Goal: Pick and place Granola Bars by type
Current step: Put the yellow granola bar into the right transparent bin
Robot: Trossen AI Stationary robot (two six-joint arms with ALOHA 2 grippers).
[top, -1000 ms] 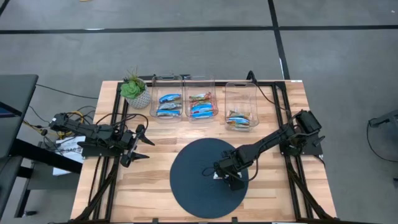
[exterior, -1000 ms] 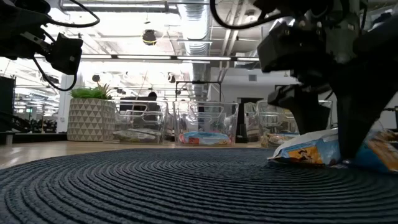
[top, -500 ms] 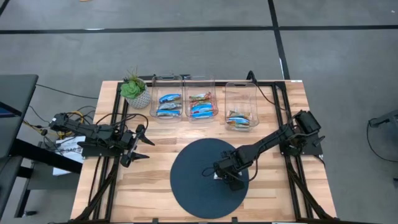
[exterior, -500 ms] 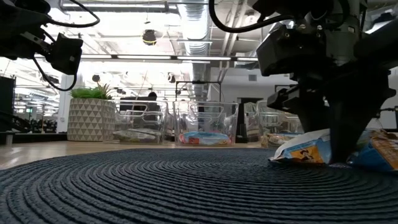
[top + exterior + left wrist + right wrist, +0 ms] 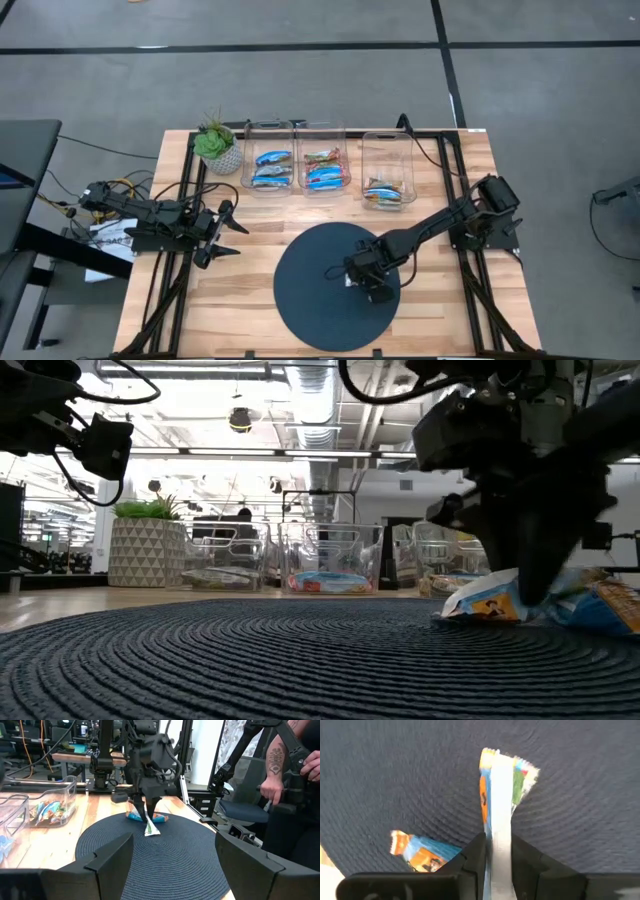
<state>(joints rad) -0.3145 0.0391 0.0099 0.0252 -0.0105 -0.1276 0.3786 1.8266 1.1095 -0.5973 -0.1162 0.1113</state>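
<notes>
Pickup underway: right end effector [image 5: 492,851] clamps a blue-and-white foil granola bar [image 5: 501,785] on the dark round mat [image 5: 310,300]; next, lift toward the matching clear plastic bin [image 5: 388,150]. Left end effector [image 5: 225,232] waits open.

No text, brand, number or sign can be read in any view; the wrappers of the granola bars [image 5: 499,795] on the dark mat [image 5: 310,300] carry coloured print, blue, white, orange and green, but no letters can be made out; the bars in the clear bins [image 5: 268,150] are too small to read; the arms, the table [image 5: 250,290] and the room behind show no legible label either.
</notes>
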